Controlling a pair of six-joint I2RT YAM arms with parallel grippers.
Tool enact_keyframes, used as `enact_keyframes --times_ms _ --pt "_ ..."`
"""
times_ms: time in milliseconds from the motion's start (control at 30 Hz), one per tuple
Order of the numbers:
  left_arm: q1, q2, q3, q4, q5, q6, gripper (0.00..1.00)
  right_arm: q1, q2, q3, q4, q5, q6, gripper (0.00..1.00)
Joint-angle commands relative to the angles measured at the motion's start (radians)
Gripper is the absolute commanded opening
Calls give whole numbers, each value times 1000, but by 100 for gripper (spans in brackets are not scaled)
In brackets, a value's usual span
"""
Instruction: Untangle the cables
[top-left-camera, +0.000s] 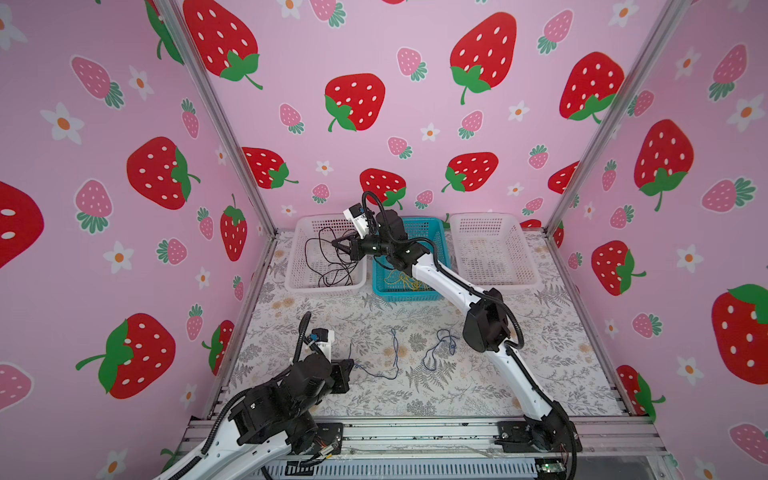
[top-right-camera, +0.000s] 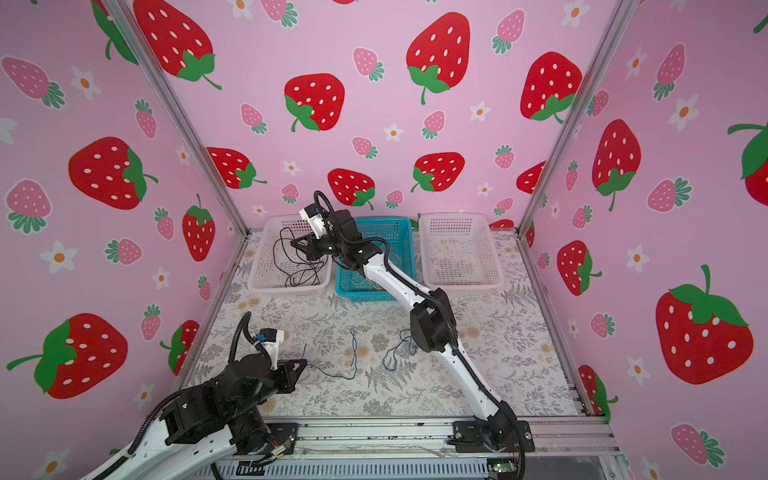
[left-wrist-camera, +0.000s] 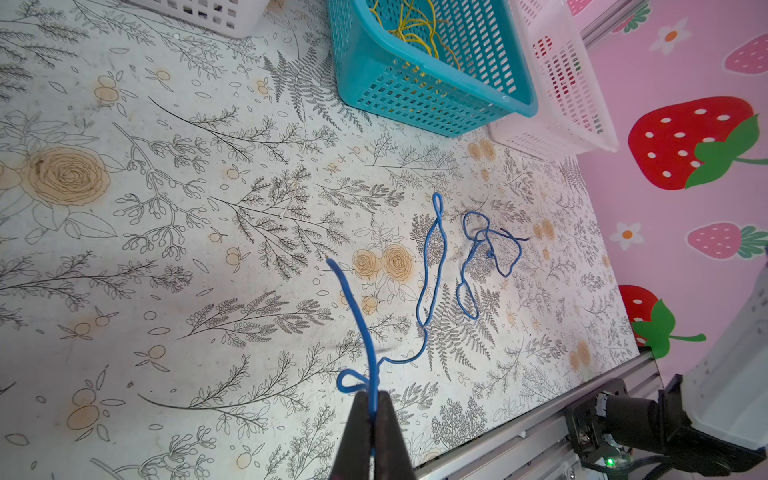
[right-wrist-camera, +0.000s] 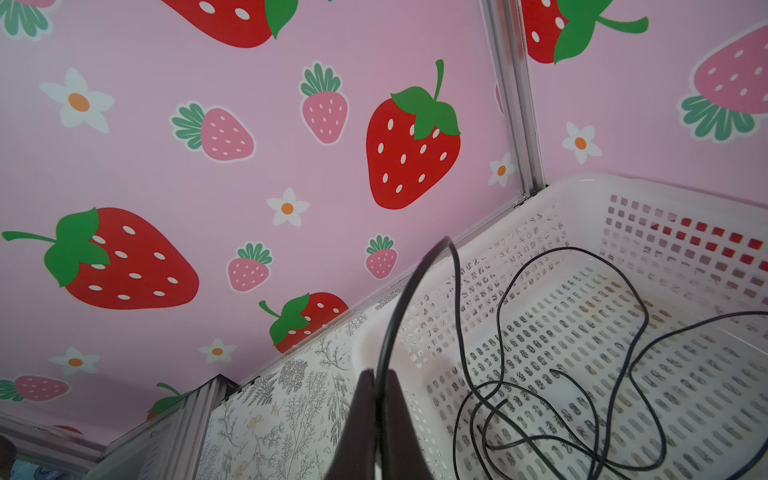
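Sorting by colour, seemingly well under way. In the right gripper (right-wrist-camera: 376, 376), jaws fully closed, a black cable (right-wrist-camera: 405, 297), held up over the white basket (right-wrist-camera: 590, 183) just left of the teal basket (top-left-camera: 390, 291); other black strands coiled inside that white basket. In the left gripper (left-wrist-camera: 373, 400), likewise pinched tight, one blue cable (left-wrist-camera: 354, 307), low over the mat (left-wrist-camera: 166, 249), in front of the teal basket and off to its left; loose length trailing toward a second blue cable (left-wrist-camera: 492, 249), apparently apart from it. Yellow cables (left-wrist-camera: 415, 29) inside the teal basket. Next, probably: release black into the white basket, then lift blue clear without snagging its neighbour.
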Motion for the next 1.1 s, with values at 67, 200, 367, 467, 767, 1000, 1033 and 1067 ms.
enact_keyframes --times_ms 67,200,367,467,767,1000,1033,1067 --pt "-5 -7 -1 -16 -20 -7 0 7 19 -7 -91 58 -50 3" --pt "-5 2 0 -14 -20 -6 0 9 0 -6 -164 109 -99 15" --pt "-4 14 3 -12 -20 -3 0 14 -22 -9 -229 141 -151 26" --pt "-4 20 9 -13 -20 -1 0 15 -44 -10 -270 190 -185 34" --pt "-5 26 41 -20 -25 1 0 16 -294 -163 -340 385 -278 61" --pt "-4 101 139 -20 -40 49 0 17 -822 -818 -54 561 -228 80" --pt "-4 117 161 -18 -40 59 0 17 -912 -933 -4 591 -208 83" --pt "-4 130 182 -13 -39 69 0 17 -988 -1026 33 613 -194 88"
